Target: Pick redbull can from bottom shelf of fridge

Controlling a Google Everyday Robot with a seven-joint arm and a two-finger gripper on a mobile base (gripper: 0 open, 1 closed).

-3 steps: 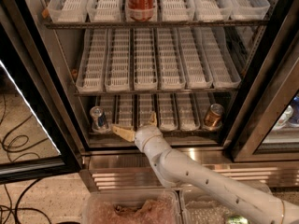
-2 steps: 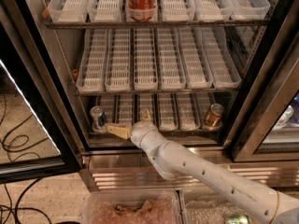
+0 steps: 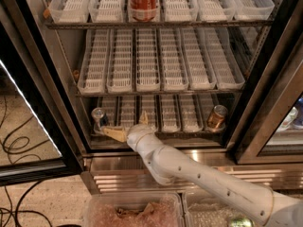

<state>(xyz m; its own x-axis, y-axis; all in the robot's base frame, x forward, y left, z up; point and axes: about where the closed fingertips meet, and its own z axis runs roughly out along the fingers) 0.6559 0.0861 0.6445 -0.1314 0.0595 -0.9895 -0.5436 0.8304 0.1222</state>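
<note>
1. The fridge (image 3: 208, 157) stands with its door open, showing three shelves of white slotted trays.
2. The redbull can (image 3: 99, 118) stands upright at the far left end of the bottom shelf (image 3: 189, 134), close to the front edge.
3. The end effector (image 3: 124, 123) is at the front of the bottom shelf, just right of the redbull can. Its two tan fingers (image 3: 115, 134) are spread apart and hold nothing. One finger points left, with its tip at the foot of the can. Contact cannot be confirmed. The other finger points up, in front of the trays.
4. The white arm (image 3: 199, 174) enters from the lower right and crosses the steel base panel.
5. A copper-gold can (image 3: 217, 117) stands at the right end of the same shelf, well apart from the end effector.
6. A red cola can (image 3: 143, 1) stands on the top shelf.
</note>
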